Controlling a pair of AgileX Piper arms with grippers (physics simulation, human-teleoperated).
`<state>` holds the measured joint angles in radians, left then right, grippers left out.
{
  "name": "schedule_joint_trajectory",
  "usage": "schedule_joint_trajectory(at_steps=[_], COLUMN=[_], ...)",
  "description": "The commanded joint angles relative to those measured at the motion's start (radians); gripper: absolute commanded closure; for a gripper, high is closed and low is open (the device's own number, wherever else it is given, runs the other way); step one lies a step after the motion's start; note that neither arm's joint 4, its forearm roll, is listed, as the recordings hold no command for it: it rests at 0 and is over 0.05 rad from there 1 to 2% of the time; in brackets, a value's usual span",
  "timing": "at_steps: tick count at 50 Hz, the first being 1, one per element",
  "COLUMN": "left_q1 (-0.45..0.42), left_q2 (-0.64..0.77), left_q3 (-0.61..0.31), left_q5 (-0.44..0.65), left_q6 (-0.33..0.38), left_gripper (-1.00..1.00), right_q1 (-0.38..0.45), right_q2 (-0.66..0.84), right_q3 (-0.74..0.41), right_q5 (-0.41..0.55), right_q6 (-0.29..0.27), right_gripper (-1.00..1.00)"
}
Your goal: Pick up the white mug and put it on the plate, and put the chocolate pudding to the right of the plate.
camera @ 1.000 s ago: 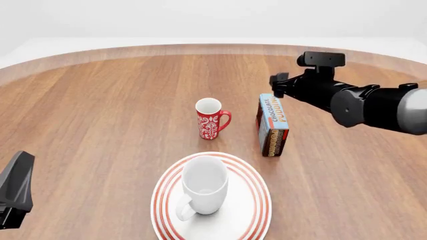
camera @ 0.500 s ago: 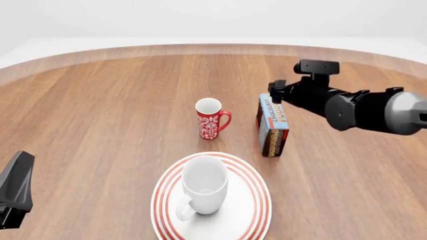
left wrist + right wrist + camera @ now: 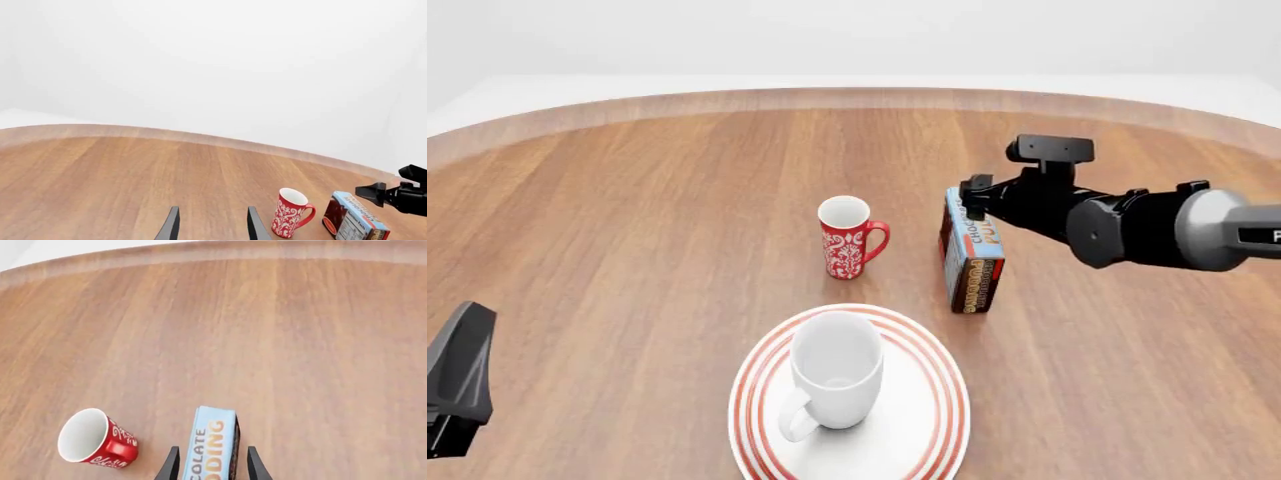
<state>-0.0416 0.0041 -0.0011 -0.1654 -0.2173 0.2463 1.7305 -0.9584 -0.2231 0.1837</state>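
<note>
Left gripper point(image 3: 211, 225) parked low at the near left edge, fingers spread, nothing between them. White mug point(image 3: 834, 375) sits upright on the plate point(image 3: 941, 420); that half looks done. Red mug point(image 3: 847, 238) stands behind the plate, apart from the chocolate pudding point(image 3: 973, 252). Over the last second the right gripper point(image 3: 211, 465) has dropped and moved in; its parted fingers now straddle the carton's top, not yet clamped. Grasp seems imminent; path right of plate unobstructed.
</note>
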Motion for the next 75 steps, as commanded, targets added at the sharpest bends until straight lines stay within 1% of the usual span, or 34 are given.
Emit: schedule_joint_trajectory(at_steps=[1,25,57,67,75], left_q1=[0.0,-0.005,-0.011,-0.014,-0.015], left_q2=[0.0,-0.001,-0.004,-0.004,-0.001], left_q3=[0.0,0.0,0.001,0.001,0.0], left_q5=[0.0,-0.001,-0.001,-0.002,-0.003], left_q6=[0.0,-0.001,0.005,0.007,0.007], left_gripper=[-1.0,-1.0,-1.0,-1.0,-1.0], right_q1=[0.002,0.019,0.02,-0.019,-0.035], right_q2=[0.022,0.071,0.139,0.177,0.182], right_q3=[0.002,-0.01,-0.02,0.006,0.018], right_q5=[-0.005,-0.011,-0.027,-0.047,-0.054], right_q6=[-0.004,-0.031,-0.044,-0.063,-0.061], right_gripper=[-1.0,-1.0,-1.0,-1.0,-1.0])
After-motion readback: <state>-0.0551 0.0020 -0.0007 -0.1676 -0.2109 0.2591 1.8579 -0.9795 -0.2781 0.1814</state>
